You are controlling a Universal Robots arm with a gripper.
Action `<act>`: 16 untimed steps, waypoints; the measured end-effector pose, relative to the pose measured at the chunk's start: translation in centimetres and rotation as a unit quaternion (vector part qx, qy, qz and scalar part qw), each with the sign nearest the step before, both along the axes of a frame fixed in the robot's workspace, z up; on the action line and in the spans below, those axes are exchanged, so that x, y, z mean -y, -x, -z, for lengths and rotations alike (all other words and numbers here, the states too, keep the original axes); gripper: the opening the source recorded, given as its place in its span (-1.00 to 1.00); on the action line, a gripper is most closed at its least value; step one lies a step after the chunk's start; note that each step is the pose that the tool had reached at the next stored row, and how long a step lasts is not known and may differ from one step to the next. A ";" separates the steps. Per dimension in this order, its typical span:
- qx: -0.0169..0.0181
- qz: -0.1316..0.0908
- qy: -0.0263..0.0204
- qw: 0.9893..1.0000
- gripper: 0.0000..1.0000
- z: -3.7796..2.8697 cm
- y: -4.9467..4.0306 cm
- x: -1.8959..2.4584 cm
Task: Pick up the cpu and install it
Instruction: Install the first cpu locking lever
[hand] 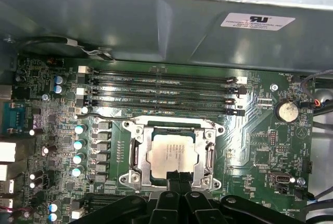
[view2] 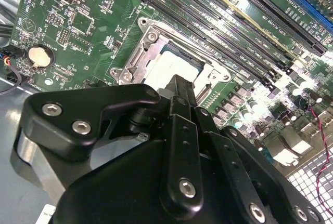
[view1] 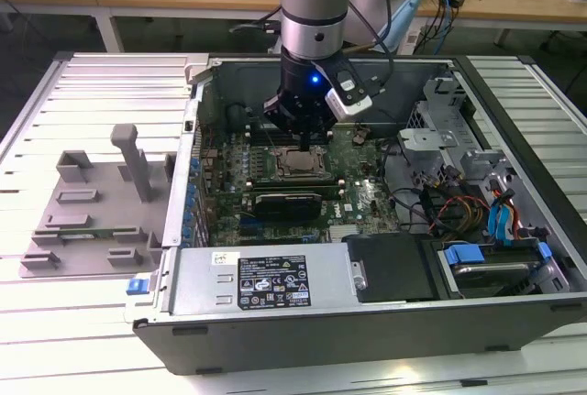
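your hand [hand: 177, 174] is squeezed tight on nothing, right over the cpu [hand: 171, 154]. the cpu lies flat in its socket [hand: 136, 154], mid board [hand: 250, 146]. it looks light, stiff, breakable; hold its edges.

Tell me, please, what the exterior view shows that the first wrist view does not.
The exterior view adds the grey fixture plate beside the case, the power supply and the drive bay. The first wrist view adds the coin battery and a row of capacitors. Both show the cpu lying in its socket with the claw close by.
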State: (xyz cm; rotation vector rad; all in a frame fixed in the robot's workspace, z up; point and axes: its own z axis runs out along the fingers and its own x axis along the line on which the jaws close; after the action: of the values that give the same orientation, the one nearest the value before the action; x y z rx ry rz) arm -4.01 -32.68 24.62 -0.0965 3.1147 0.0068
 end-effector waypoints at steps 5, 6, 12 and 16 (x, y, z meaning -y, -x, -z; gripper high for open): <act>0.000 0.000 0.000 1.000 -0.79 0.00 0.01 0.00; 0.000 0.000 0.000 1.000 -0.79 0.00 0.01 0.00; 0.000 0.000 0.000 1.000 -0.79 -1.56 0.01 0.00; 0.000 0.000 0.000 1.000 -0.79 -2.80 0.01 0.00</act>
State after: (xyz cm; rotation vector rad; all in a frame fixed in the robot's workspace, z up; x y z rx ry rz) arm -4.02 -32.68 27.42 -0.0964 3.1145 0.0070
